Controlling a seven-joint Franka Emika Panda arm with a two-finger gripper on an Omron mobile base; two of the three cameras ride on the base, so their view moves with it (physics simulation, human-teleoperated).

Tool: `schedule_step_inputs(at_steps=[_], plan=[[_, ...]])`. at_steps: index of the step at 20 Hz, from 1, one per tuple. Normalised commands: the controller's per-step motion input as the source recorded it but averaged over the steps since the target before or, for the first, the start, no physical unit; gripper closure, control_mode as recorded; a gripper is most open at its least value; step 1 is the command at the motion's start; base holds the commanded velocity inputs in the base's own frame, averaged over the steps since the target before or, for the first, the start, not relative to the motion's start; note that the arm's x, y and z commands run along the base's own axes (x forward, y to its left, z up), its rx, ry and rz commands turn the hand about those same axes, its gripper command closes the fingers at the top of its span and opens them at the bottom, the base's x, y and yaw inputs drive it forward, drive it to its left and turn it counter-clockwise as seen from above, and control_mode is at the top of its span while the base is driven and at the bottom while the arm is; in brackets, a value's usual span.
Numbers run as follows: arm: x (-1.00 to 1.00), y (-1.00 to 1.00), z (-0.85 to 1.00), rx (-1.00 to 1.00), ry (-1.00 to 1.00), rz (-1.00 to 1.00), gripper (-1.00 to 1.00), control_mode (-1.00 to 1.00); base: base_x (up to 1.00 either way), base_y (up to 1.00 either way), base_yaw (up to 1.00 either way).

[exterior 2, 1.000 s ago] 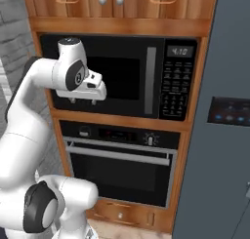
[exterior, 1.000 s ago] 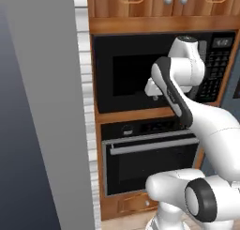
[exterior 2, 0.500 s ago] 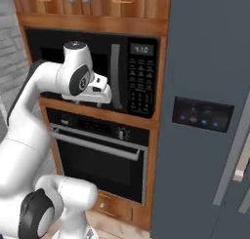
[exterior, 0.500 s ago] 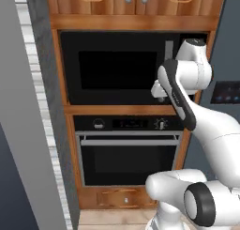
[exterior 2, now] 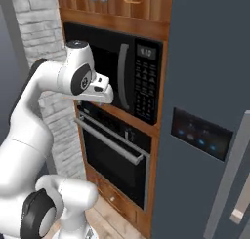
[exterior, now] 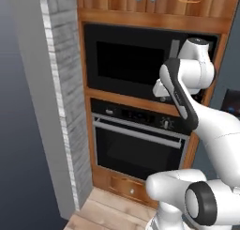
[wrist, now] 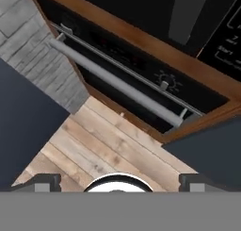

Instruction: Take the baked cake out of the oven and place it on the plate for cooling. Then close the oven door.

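The left base view looks from behind the arm, forward and slightly rightward, at the oven [exterior: 136, 140] and microwave [exterior: 131, 65]. The right base view faces the same cabinet wall obliquely from the other side, closer to the fridge [exterior 2: 210, 111]. The hand view looks steeply down past the oven's handle [wrist: 117, 84] to the floor [wrist: 108, 145].

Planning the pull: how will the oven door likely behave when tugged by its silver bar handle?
The oven door is shut, wide and glass-fronted, so probably heavy and stiff. The handle looks smooth and round, maybe slippery; the open gripper hangs well above it.
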Motion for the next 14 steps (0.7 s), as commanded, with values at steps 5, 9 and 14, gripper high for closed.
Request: schedule_step_inputs(at_steps=[5,9,14], plan=[[0.0,0.0,0.0,0.0,0.0,0.0,-1.0,1.0,0.01,-0.83,0.58],[0.0,0.0,0.0,0.0,0.0,0.0,-1.0,1.0,0.0,-0.72,0.52],[0.0,0.0,0.0,0.0,0.0,0.0,-1.0,1.0,0.07,-0.56,0.44]])
